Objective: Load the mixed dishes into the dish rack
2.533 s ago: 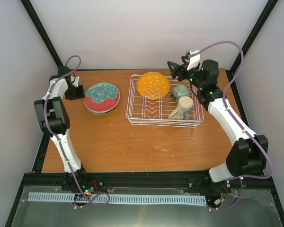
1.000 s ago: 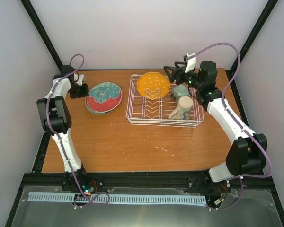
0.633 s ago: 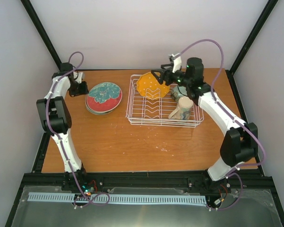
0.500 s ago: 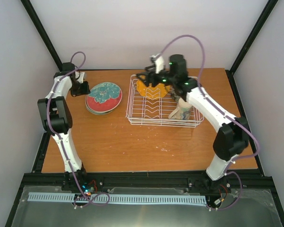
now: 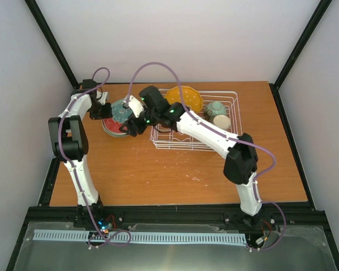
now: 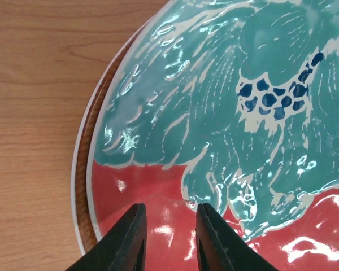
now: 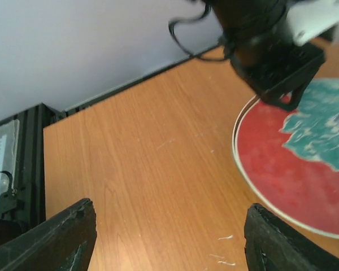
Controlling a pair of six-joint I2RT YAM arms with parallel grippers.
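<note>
The red-and-teal plate [image 5: 117, 113] lies on the table left of the dish rack [image 5: 169, 148], stacked on another plate of which only a white rim [image 6: 77, 186] shows. My left gripper [image 5: 100, 109] hovers over the plate's red part [image 6: 158, 192], its jaws narrowly open [image 6: 169, 240] and empty. My right gripper [image 5: 129, 126] reaches across the rack to the plate's near edge, wide open [image 7: 169, 240] over bare wood, with the plate [image 7: 288, 169] beyond it to the left. The orange-yellow plate [image 5: 184, 99], teal bowl [image 5: 216, 107] and cream mug [image 5: 221, 122] sit in the rack.
The right arm [image 5: 209, 132] lies diagonally over the rack. The left gripper's body [image 7: 271, 56] shows just beyond the plate in the right wrist view. The back wall and black frame posts stand close behind the plate and rack.
The right arm has swung from the rack's back right corner leftwards across the rack to the red-and-teal plate. The left gripper has edged onto the plate's far left rim.
</note>
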